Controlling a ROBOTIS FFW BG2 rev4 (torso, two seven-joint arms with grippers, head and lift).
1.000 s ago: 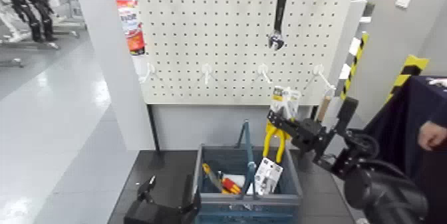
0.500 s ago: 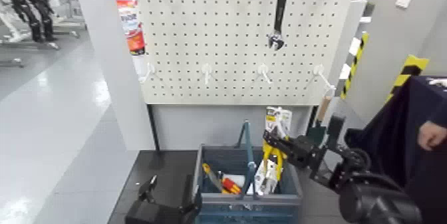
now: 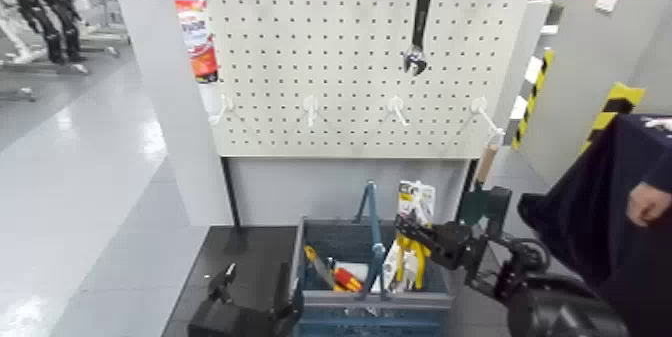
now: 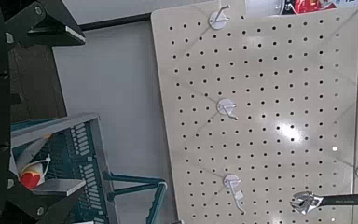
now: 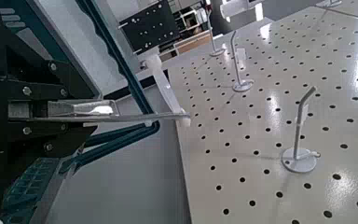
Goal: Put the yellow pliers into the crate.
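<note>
The yellow pliers (image 3: pixel 409 255) on their white and yellow card hang upright in my right gripper (image 3: pixel 407 228), which is shut on the card. Their lower end is down inside the right half of the blue-grey crate (image 3: pixel 372 304), right of its tall hoop handle (image 3: pixel 370 219). In the right wrist view the card shows edge-on between the fingers (image 5: pixel 107 113), with the crate handle (image 5: pixel 121 58) behind it. My left gripper (image 3: pixel 250 296) is parked low, left of the crate, open and empty. The crate also shows in the left wrist view (image 4: pixel 70 154).
The white pegboard (image 3: pixel 330 61) stands behind the crate with a black adjustable wrench (image 3: pixel 420 21) hanging on it and several bare hooks. A slim yellow-and-red tool (image 3: pixel 335 277) lies in the crate's left half. A person's hand (image 3: pixel 650 203) and dark sleeve are at the right.
My right gripper has moved down and left with the yellow pliers, from above the crate's right rim to down inside its right half. The left arm has not moved.
</note>
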